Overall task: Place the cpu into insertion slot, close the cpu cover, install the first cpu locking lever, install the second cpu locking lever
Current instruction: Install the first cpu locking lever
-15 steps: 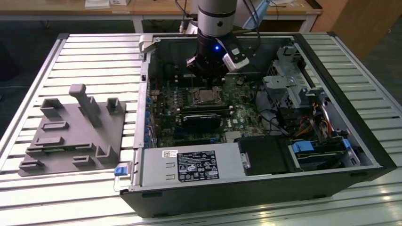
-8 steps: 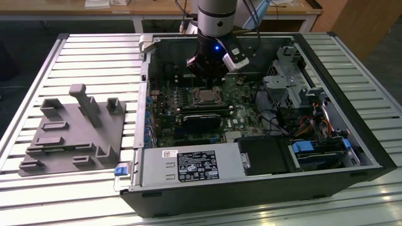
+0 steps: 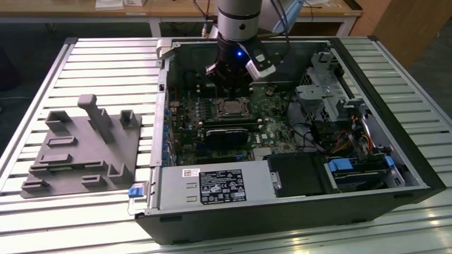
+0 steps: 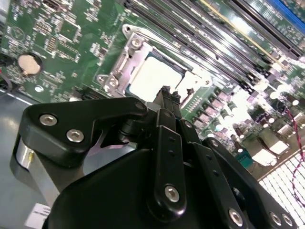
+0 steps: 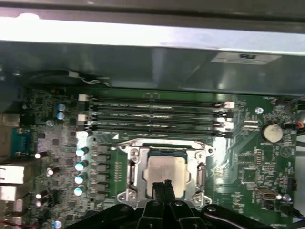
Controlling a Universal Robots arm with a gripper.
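Note:
The cpu [image 5: 164, 169], a silvery square chip, sits on the green motherboard [image 5: 248, 157] and covers the insertion slot beneath it. Around it lies the cpu cover [image 5: 132, 164], a grey metal frame that is down flat, with the chip showing through its window. My gripper [image 5: 162, 187] hovers just above the chip's near edge, fingers shut together with nothing between them. In the second wrist view the same cpu [image 4: 152, 76] and cpu cover [image 4: 125, 62] lie just past the shut gripper [image 4: 168, 92]. In the exterior view the arm stands over the cpu [image 3: 232, 108] inside the open case.
Long memory slots [image 5: 155, 114] run beside the socket. A black module [image 3: 229, 135] sits toward the case front, then the power supply [image 3: 211, 188]. A drive cage [image 3: 321, 98] and cables fill the exterior view's right. A grey fixture tray [image 3: 81, 153] lies outside the case.

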